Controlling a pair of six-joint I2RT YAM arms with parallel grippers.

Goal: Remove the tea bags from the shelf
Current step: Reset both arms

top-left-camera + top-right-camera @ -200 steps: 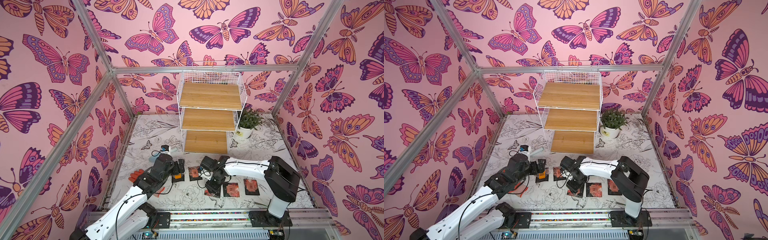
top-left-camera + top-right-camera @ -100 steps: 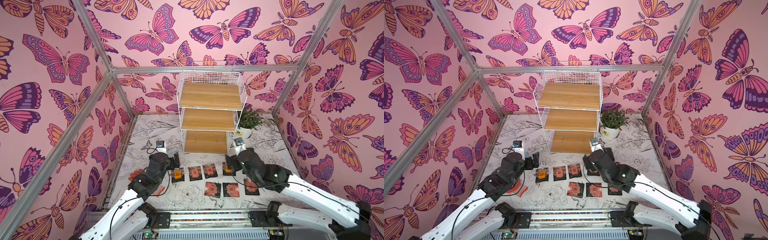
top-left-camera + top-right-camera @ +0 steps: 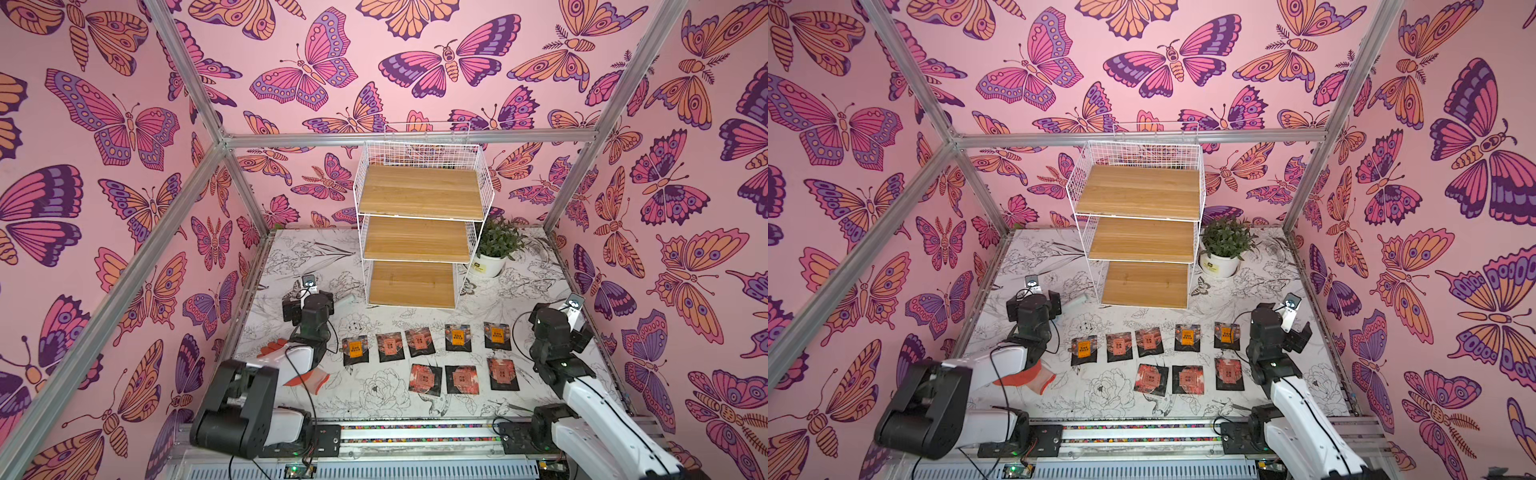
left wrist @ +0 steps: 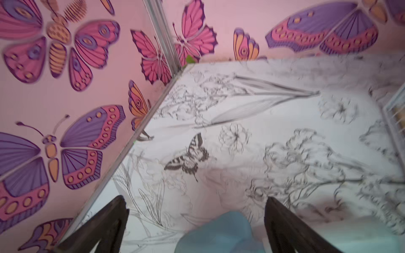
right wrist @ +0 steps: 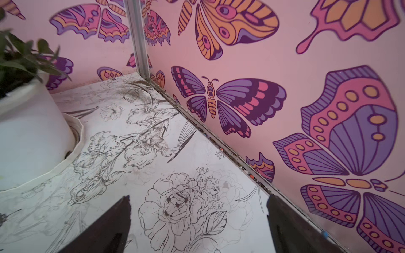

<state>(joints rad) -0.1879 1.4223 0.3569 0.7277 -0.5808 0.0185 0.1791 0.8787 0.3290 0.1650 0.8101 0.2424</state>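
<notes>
Eight tea bags [image 3: 419, 341] lie flat on the table [image 3: 316, 266] in two rows. They sit between my two pairs of jaws and a little behind both, toward my bases. None is on the shelf [image 3: 419, 195], which stands ahead of the jaws and between them; all three boards show bare wood in both top views.

A second ago my right arm was folded across the rows, its jaws down among the sachets. Now it has swung out to the wall on its own side. The right gripper [image 5: 199, 197] is spread wide over printed tabletop, with the plant pot [image 5: 32, 131] off to its inner side.

My left gripper [image 4: 196, 198] has also drawn off toward its wall, spread and pinching nothing. A blurred pale blue shape [image 4: 214, 232] shows low between the fingers; I cannot tell what it is. The orange glove [image 3: 307, 376] lies behind these jaws, under my forearm.

I judge the shelf cleared, with nothing left to fetch.
</notes>
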